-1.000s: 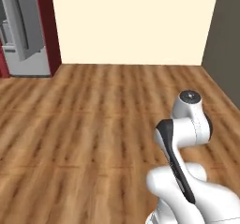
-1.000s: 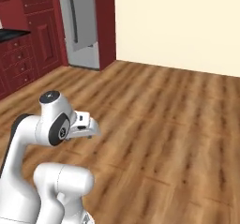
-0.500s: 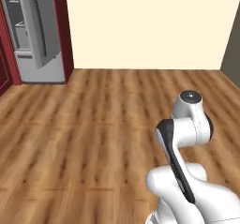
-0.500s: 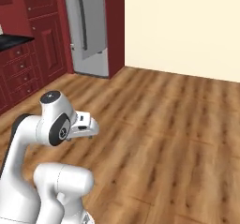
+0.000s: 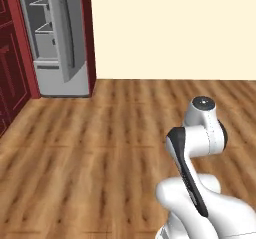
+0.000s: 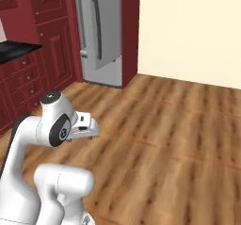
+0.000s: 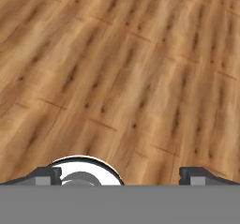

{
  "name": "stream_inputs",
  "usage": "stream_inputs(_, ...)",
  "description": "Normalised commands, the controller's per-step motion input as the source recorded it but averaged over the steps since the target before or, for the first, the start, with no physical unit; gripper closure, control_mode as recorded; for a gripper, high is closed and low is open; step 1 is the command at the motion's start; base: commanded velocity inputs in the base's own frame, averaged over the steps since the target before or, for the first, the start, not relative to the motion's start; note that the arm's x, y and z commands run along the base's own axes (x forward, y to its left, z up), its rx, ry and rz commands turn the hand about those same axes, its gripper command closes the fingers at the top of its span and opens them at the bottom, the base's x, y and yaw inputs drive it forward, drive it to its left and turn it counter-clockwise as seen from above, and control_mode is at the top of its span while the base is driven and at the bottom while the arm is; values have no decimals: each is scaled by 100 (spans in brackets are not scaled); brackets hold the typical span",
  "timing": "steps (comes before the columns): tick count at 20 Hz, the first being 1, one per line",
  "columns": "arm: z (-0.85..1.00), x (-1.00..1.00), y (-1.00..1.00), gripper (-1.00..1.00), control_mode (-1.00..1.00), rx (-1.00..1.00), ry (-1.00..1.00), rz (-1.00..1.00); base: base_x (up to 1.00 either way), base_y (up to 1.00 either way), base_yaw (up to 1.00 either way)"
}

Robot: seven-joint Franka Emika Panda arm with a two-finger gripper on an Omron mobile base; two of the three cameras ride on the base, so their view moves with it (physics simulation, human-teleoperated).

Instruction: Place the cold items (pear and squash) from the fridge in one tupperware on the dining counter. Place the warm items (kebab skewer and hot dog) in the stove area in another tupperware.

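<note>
The fridge stands at the far left across the wooden floor. Its door hangs ajar and pale grey shelves show inside. From the other side the fridge rises grey between dark red panels. My arm is folded over the base, well short of the fridge. My gripper points down at bare floor, open, with its two fingertips far apart and nothing between them. The pear, squash, kebab skewer, hot dog, both tupperware and the dining counter are out of view.
Dark red cabinets flank the fridge, with a black countertop at the left edge. A cream wall closes the far side. Wooden floor lies open between me and the fridge.
The whole picture has shifted as the base moves: the fridge now appears larger and further into both base views. The arm keeps its folded pose and the gripper stays open.
</note>
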Motion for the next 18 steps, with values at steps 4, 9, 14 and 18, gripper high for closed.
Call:
stream_inputs(4,0,0,0,-100,100,0,0,0,100,100,-11)
stream_inputs(9,0,0,0,-100,100,0,0,0,85,100,-21)
stream_inputs(14,0,0,0,-100,100,0,0,0,57,100,-23)
stream_inputs(18,0,0,0,-100,100,0,0,0,59,100,-24)
